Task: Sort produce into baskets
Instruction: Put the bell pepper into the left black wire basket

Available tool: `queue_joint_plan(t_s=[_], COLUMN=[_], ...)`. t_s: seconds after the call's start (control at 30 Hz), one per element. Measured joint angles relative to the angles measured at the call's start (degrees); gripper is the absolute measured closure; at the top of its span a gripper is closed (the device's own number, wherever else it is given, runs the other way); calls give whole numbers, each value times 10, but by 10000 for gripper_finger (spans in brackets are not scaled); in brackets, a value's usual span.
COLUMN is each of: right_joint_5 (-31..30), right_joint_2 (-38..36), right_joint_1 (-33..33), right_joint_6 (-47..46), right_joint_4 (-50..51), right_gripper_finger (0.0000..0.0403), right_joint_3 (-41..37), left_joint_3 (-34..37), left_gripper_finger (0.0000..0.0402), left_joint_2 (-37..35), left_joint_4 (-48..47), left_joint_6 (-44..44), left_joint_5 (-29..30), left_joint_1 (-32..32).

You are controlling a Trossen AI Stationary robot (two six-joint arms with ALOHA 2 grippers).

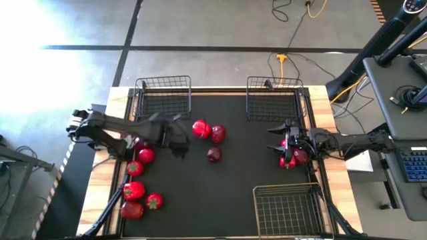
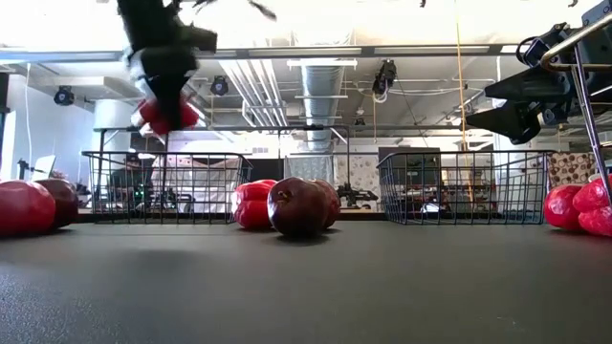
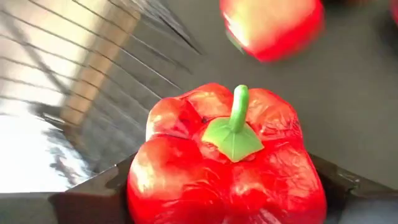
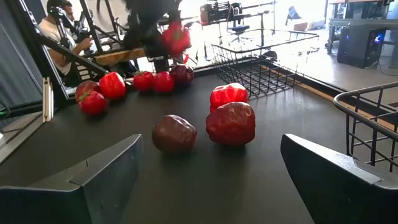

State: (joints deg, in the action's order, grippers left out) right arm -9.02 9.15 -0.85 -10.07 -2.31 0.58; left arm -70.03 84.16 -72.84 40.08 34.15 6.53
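Observation:
My left gripper (image 1: 177, 141) is shut on a glossy red pepper (image 3: 230, 168), held above the mat near the far left basket (image 1: 163, 99); the low view shows the pepper (image 2: 163, 115) raised. My right gripper (image 1: 273, 139) is open and empty, at the mat's right, facing the middle. Two red peppers (image 1: 200, 129) (image 1: 217, 133) and a maroon fruit (image 1: 213, 155) rest on the mat's middle. Several red pieces (image 1: 137, 180) lie along the left edge, and a few (image 1: 293, 158) lie under the right arm. My left gripper pinches the pepper's two opposite sides (image 3: 140, 180) between its two fingers (image 3: 93, 196). The green stem (image 3: 238, 106) points toward the wrist. The fingers come from above, and the pepper hangs below them, clear of the mat.
A second basket (image 1: 273, 100) stands at the far right and a third (image 1: 288, 208) at the near right corner. The black mat (image 1: 227, 193) has free room in its near middle. A person sits beyond the table's left side (image 4: 59, 28).

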Motion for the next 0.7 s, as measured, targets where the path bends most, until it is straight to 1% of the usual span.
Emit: queue_joint_plan(t_s=[0.07, 0.1, 0.2, 0.3, 0.43, 0.47, 0.5, 0.53, 0.63, 0.67, 0.7], right_joint_5=[0, 0, 0, 0, 0, 0, 0, 0, 0, 0, 0], right_joint_2=[0, 0, 0, 0, 0, 0, 0, 0, 0, 0, 0], right_joint_1=[0, 0, 0, 0, 0, 0, 0, 0, 0, 0, 0], right_joint_6=[0, 0, 0, 0, 0, 0, 0, 0, 0, 0, 0], right_joint_4=[0, 0, 0, 0, 0, 0, 0, 0, 0, 0, 0], right_gripper_finger=[30, 30, 30, 30, 30, 30, 30, 30, 30, 30, 30], right_joint_3=[0, 0, 0, 0, 0, 0, 0, 0, 0, 0, 0], left_joint_3=[-42, -57, -84, -84, -47, -33, -19, -4, 47, 64, 80], left_gripper_finger=[134, 134, 134, 134, 134, 134, 134, 134, 134, 134, 134], left_joint_2=[-1, -3, -5, -5, -3, -2, 0, 1, 11, 15, 19], left_joint_4=[-17, -16, 9, 54, 156, 188, 223, 259, 349, 375, 396], left_joint_6=[-28, -46, -109, -160, -205, -219, -230, -237, -243, -242, -240], left_joint_5=[48, 62, 77, 73, 68, 57, 33, -2, -130, -158, -172], left_joint_1=[-33, -53, -126, -211, -323, -348, -374, -398, -463, -479, -491])
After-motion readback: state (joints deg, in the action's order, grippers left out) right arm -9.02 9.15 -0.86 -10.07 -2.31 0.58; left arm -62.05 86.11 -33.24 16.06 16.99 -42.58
